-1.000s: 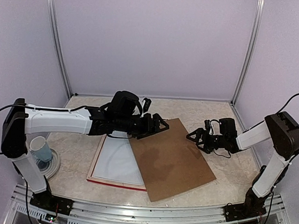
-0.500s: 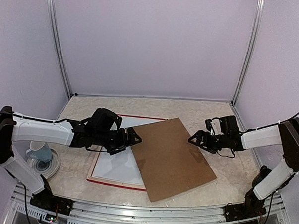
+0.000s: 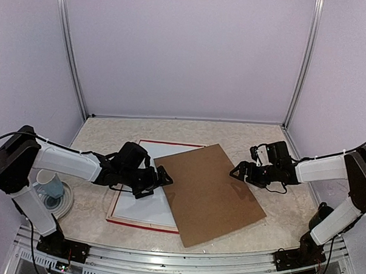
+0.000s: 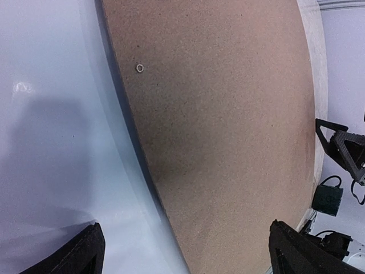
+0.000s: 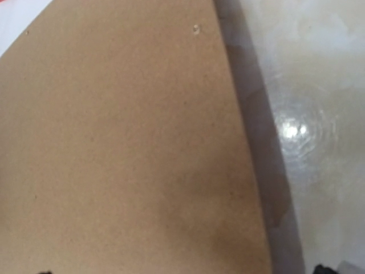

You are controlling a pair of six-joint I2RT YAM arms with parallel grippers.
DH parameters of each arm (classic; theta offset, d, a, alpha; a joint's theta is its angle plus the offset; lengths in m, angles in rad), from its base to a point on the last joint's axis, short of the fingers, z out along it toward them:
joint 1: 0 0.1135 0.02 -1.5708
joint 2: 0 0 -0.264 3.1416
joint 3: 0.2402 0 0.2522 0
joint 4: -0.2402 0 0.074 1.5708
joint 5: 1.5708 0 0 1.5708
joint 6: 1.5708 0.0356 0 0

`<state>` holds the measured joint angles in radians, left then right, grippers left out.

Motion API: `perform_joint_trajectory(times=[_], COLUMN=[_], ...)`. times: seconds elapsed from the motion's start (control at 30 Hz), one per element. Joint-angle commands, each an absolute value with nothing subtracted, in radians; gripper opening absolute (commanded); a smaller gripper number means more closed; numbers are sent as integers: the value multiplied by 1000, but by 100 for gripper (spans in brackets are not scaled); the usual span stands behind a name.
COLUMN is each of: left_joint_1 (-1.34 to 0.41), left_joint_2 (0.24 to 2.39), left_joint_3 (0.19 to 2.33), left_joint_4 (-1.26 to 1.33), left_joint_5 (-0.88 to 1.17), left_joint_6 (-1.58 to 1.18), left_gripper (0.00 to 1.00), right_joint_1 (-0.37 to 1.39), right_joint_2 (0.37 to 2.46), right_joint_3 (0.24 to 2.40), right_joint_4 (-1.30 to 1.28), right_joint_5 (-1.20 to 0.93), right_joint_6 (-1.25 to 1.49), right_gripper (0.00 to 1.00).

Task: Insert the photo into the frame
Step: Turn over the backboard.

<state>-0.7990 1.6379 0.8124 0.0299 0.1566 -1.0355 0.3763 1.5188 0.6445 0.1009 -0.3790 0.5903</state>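
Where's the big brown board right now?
In the top view, the brown backing board lies askew mid-table, its left part overlapping the red frame, between the left claw and the right claw.

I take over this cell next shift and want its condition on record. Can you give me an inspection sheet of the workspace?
Surface: pale marbled table, glossy.
Job's things: frame lies flat with a white sheet inside; brown panel lies askew over its right side.
Clutter: cup by the left arm's base.
Grippers: left gripper open above the sheet; right gripper open at the panel's right edge; both empty.
Cables: black cable loops under the right wrist.
Surroundings: lilac walls, metal posts.
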Motion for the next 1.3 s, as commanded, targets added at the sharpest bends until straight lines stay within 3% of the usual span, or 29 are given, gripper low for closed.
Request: perform_joint_trajectory(times=[0.0, 0.67, 0.9, 1.27], left_joint_1=[-796, -798, -799, -799], left_joint_2=[1673, 1750, 1759, 1766], left_joint_3=[841, 852, 847, 837], left_joint_4=[103, 234, 252, 367], left_joint_5=[189, 257, 261, 318], left_joint_6=[-1043, -1056, -1066, -1074], left_gripper=[99, 96, 95, 93], right_joint_1=[405, 479, 494, 497], right_joint_2=[1447, 1475, 1493, 1569], right_joint_3=[685, 606, 592, 572], right_joint_4=[38, 140, 164, 208], right_joint_5=[-303, -274, -269, -284], right_joint_6=[570, 579, 582, 598], right_gripper=[99, 94, 84, 82])
